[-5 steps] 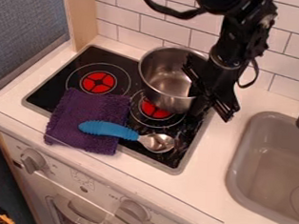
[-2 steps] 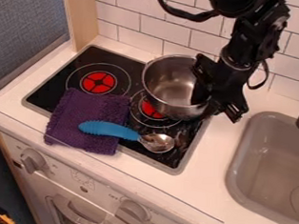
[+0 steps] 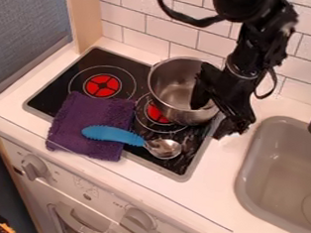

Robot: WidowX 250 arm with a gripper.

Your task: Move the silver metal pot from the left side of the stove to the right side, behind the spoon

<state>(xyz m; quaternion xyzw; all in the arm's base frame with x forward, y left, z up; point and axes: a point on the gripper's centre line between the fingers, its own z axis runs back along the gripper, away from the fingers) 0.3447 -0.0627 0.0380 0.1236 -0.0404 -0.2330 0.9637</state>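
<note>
Presently, the end effector [image 3: 208,122] stands wide open astride the wall of the metal pot [image 3: 160,101], one finger inside, one outside, nothing visibly clamped. Technique (judged): keep the wall centred between the fingers; move vertically, without sideways push. Pot sits upright on the stove [image 3: 89,61], image-left of the end effector, mouth up; round, no evident horizontal long axis.

arm [image 3: 255,47] glossy black | rounded upper joint [image 3: 243,4] | looped black cable [image 3: 190,22] | grey wrist ring [image 3: 239,73]
</note>
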